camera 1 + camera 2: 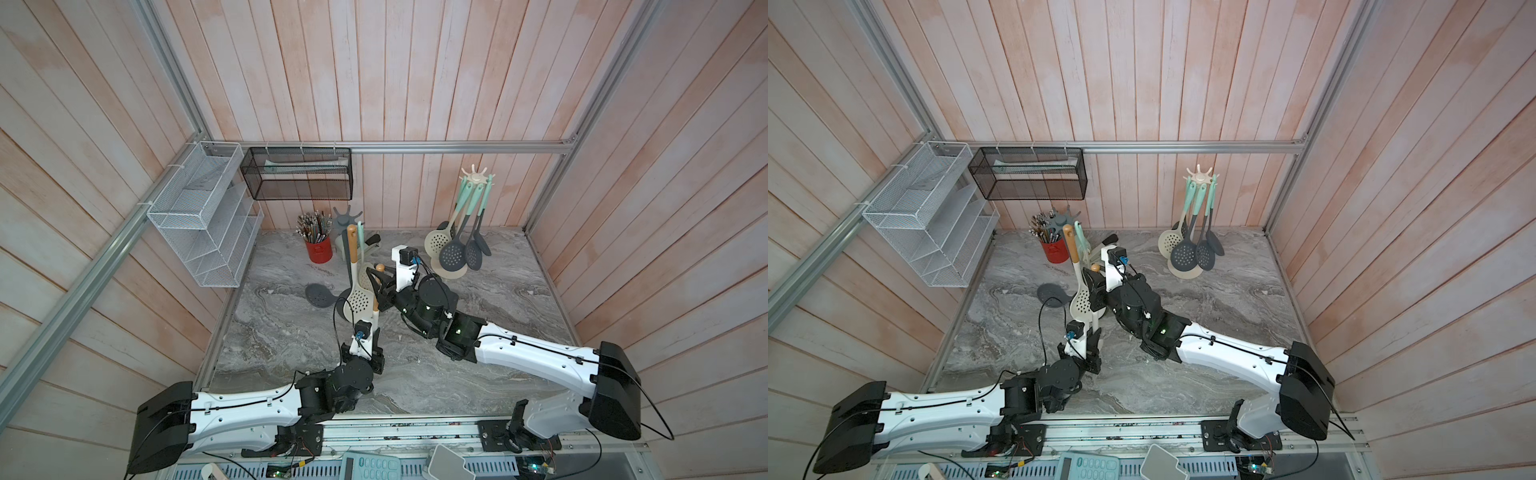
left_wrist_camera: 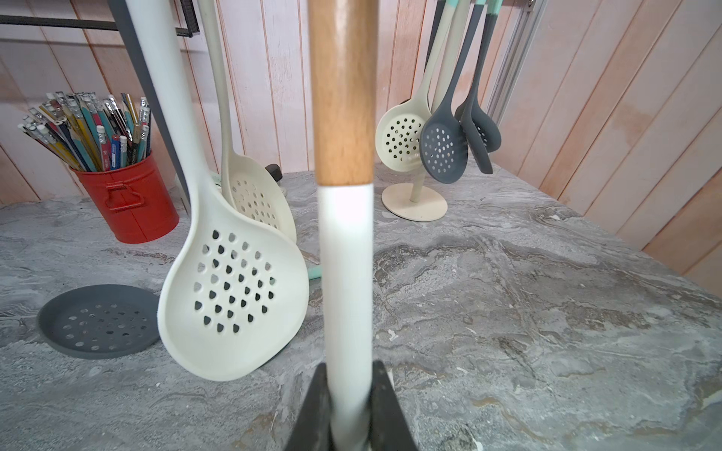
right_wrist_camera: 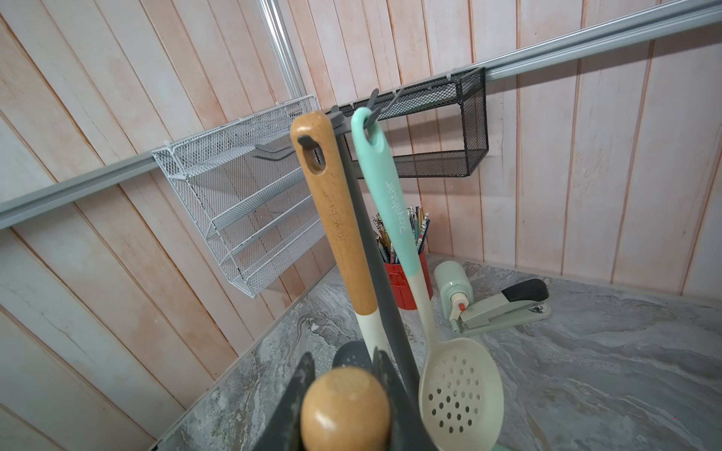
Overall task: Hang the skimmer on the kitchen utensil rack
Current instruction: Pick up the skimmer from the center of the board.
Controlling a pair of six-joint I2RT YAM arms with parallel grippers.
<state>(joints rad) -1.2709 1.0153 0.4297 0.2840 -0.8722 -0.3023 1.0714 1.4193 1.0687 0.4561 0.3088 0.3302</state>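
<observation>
A skimmer with a white shaft and a wooden handle point(image 2: 344, 117) stands upright in front of the grey utensil rack point(image 1: 347, 214); its head is hidden. My left gripper point(image 2: 349, 367) is shut on the white shaft low down, as both top views point(image 1: 375, 332) show. My right gripper point(image 3: 344, 371) is closing on the round wooden end of the same handle point(image 1: 379, 268). On the rack's hooks point(image 3: 371, 101) hang another wood-handled skimmer point(image 3: 336, 218) and a mint-handled skimmer point(image 3: 386, 195).
A grey perforated skimmer head point(image 2: 97, 320) lies on the marble top. Behind are a red pencil can point(image 1: 319, 251), a stapler point(image 3: 504, 304) and a cream rack point(image 1: 478, 178) with several hanging utensils. White and black mesh baskets point(image 1: 199, 216) hang on the walls.
</observation>
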